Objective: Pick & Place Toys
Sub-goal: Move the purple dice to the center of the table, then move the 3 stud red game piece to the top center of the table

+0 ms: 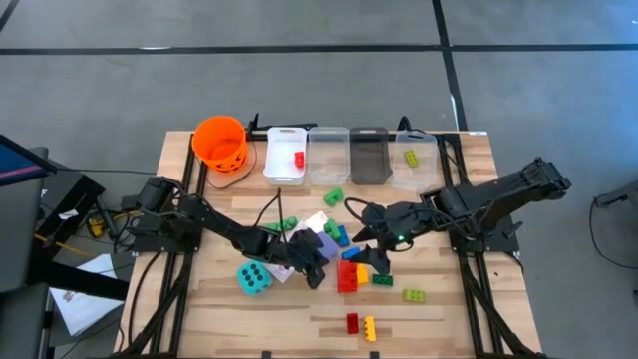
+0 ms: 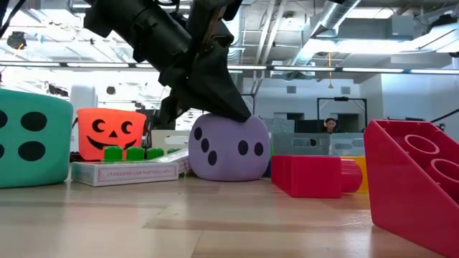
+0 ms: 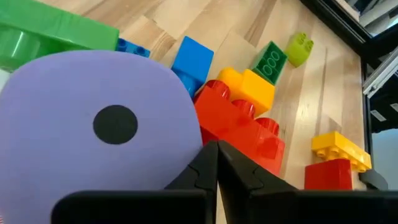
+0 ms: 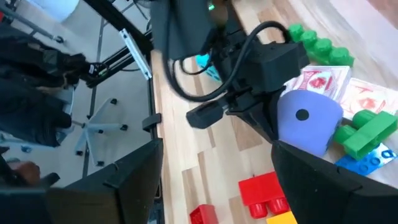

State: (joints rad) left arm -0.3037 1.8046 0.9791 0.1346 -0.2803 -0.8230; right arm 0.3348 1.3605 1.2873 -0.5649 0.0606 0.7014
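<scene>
A grey concrete floor surrounds the wooden table (image 1: pixel 249 309), and only the low view shows the room behind it: a bright workshop with ceiling ducts and a person seated at a far desk. From above, the two dark arms reach toward the table's middle. Along the far edge stands one orange bucket (image 1: pixel 219 141), whose jack-o'-lantern face shows best in the low view, and beside it a row of four bins (image 1: pixel 349 156): the white one holds a red brick (image 1: pixel 298 159), the clear end one a lime brick (image 1: pixel 410 158). There are two dice: the teal die (image 1: pixel 253 278) sits near the front left, and the purple die (image 2: pixel 229 147) lies at the centre, largely covered by the left arm from above but plain in the low view, resting on the table beside a card box (image 2: pixel 125 172) with green bricks behind it. The left gripper (image 3: pixel 216 163) has its fingers pressed together, holding nothing, the tips against the purple die's upper side. The right gripper (image 1: pixel 377 258) hovers over the brick cluster with its fingers spread wide and nothing between them; its own wrist view looks past them at the left arm and the purple die. The left wrist view shows the heap closely: a large red brick (image 3: pixel 239 127), a yellow one, two blue ones, a dark green one and a lime one. Near the front edge lies one small red brick (image 1: pixel 352 322) beside one yellow brick (image 1: pixel 370 329).
</scene>
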